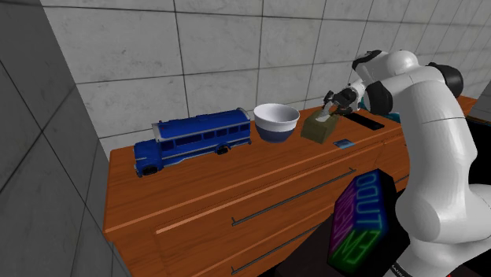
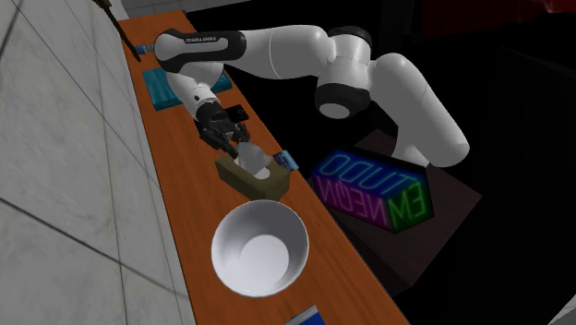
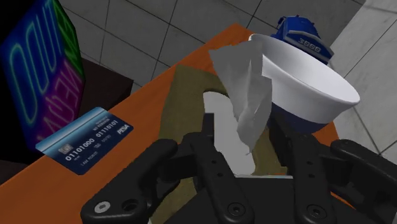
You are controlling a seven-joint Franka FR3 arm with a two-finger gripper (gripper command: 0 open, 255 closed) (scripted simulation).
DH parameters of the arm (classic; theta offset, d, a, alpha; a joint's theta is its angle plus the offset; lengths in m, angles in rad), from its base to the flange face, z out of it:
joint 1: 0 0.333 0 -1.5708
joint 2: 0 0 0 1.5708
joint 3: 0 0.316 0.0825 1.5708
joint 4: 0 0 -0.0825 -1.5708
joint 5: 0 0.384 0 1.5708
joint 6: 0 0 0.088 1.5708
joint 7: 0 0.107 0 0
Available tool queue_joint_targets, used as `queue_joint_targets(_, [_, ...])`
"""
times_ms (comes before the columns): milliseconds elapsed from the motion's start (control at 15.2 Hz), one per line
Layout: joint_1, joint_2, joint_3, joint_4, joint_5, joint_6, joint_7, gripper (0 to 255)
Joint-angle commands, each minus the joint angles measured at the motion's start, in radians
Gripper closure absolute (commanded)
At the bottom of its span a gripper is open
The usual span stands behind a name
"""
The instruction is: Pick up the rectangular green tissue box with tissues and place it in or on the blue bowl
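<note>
An olive-green tissue box [image 1: 319, 131] [image 2: 256, 180] [image 3: 181, 105] lies on the wooden dresser top, with a white tissue [image 3: 249, 95] sticking up from its slot. My gripper [image 1: 337, 105] [image 2: 233, 140] [image 3: 245, 132] hangs just above the box. Its black fingers [image 3: 208, 130] stand open on either side of the tissue without clasping it. The bowl [image 1: 275, 122] [image 2: 258, 249] [image 3: 315, 86], white with a blue base, stands upright and empty right beside the box, on the shoulder view's left of it.
A blue toy bus [image 1: 193, 142] [image 3: 304, 33] stands beyond the bowl. A blue bank card [image 1: 343, 144] [image 2: 284, 161] [image 3: 86, 139] lies near the dresser's front edge by the box. A tiled wall backs the dresser [image 1: 236, 189]. A neon-lettered box [image 1: 364, 220] [image 2: 369, 189] sits below the front.
</note>
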Motion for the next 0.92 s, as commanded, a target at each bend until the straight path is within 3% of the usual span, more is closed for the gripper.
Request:
queue_joint_targets(0, [0.048,-0.072,-0.041,-0.043,-0.064,0.05,-0.049,0])
queue_joint_targets(198, [0.244,-0.325,-0.166,-0.223,-0.268,0.258,-0.153,0])
queue_joint_targets(726, [0.347,-0.417,-0.172,-0.396,-0.313,0.377,-0.164,0])
queue_joint_targets(858, [0.347,-0.417,-0.172,-0.396,-0.313,0.377,-0.164,0])
